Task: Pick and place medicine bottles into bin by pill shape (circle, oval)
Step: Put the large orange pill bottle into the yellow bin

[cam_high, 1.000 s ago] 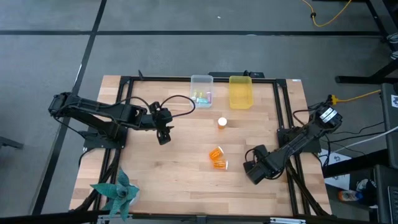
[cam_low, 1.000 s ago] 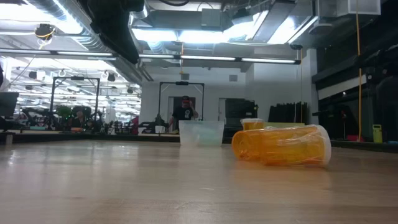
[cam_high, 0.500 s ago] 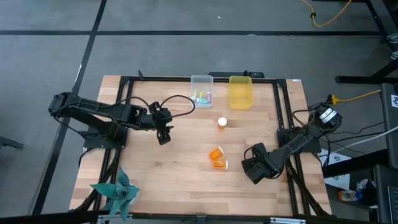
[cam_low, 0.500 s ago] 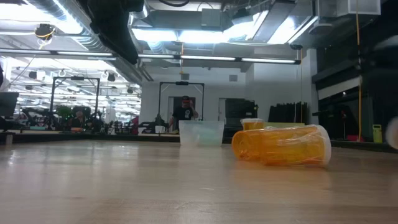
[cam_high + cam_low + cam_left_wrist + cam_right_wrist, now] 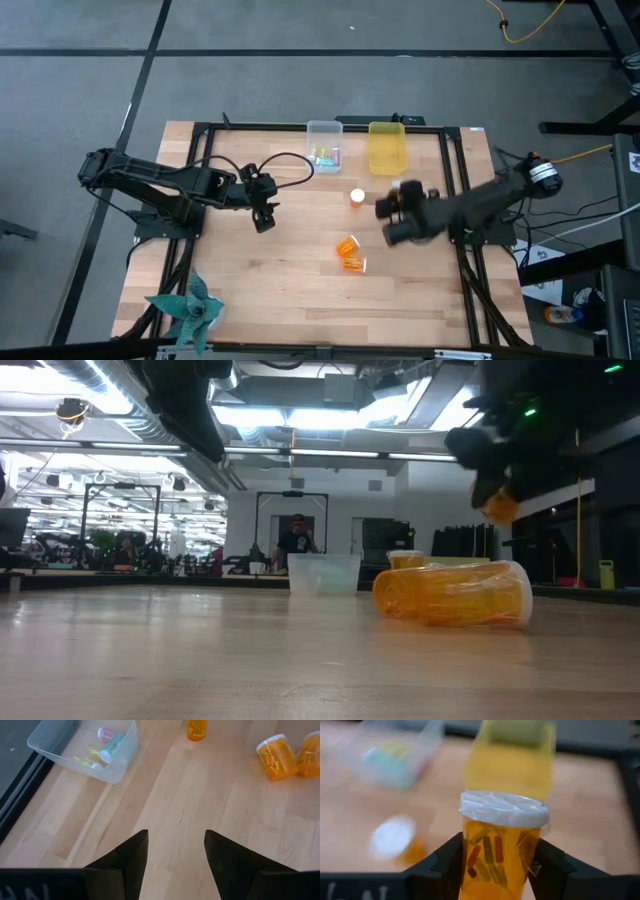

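My right gripper (image 5: 392,216) is above the table's middle right, near the yellow bin (image 5: 387,148), and is shut on an amber medicine bottle with a white cap (image 5: 500,852). It also shows high in the low view (image 5: 497,505). My left gripper (image 5: 263,218) is open and empty over the table's left middle (image 5: 175,850). Two amber bottles (image 5: 349,254) lie on their sides at the table's middle. One more (image 5: 357,197) stands upright on its base farther back. Pastel vials (image 5: 107,745) lie in the clear bin (image 5: 324,145). My right gripper pinches the amber bottle's body (image 5: 470,865) between its two fingers (image 5: 445,862), just below the white cap (image 5: 504,809), on two opposite sides. The cap end points forward, past the fingertips. The bottle is lifted clear of the table.
The clear bin and the yellow bin stand side by side at the table's far edge. A teal-leaved plant lies at the near left corner. Bare wood lies between the two arms and along the near edge.
My right gripper has swung fast from the table's near right, up and toward the far edge and the left, to a spot near the yellow bin, carrying the amber bottle. The bottles on the table have stayed in place.
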Tool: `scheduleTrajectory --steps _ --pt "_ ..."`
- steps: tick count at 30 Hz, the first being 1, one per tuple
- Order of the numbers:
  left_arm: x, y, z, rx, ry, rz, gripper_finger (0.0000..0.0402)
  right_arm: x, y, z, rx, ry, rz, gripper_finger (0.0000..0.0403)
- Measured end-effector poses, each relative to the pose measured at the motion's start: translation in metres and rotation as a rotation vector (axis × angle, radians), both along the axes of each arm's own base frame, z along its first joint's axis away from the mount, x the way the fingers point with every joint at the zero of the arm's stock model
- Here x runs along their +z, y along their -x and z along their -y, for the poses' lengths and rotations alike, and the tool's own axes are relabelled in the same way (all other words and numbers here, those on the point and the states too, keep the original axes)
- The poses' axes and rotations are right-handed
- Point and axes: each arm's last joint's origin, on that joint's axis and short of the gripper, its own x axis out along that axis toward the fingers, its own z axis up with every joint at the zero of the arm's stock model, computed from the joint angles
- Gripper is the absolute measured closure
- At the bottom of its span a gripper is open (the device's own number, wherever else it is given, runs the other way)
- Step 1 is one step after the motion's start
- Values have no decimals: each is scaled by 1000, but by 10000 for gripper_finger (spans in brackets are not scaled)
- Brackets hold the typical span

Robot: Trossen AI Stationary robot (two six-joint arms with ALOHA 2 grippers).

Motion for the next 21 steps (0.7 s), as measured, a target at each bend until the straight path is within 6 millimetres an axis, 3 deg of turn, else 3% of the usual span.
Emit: scheduleTrajectory --steps 5,9,11,16,21 --pt "0 0 0 0 -1 0 212 10 -8 52 -45 -9 -74 224" --pt "0 0 0 10 -15 2 212 17 -20 92 120 -162 -65 224" --pt "0 0 -1 20 -29 3 212 22 -25 112 196 -159 -36 224" --pt "0 0 -1 25 -36 4 212 26 -15 156 103 -130 2 224" --pt "0 0 -1 25 -36 4 212 22 -6 179 109 -233 45 224"
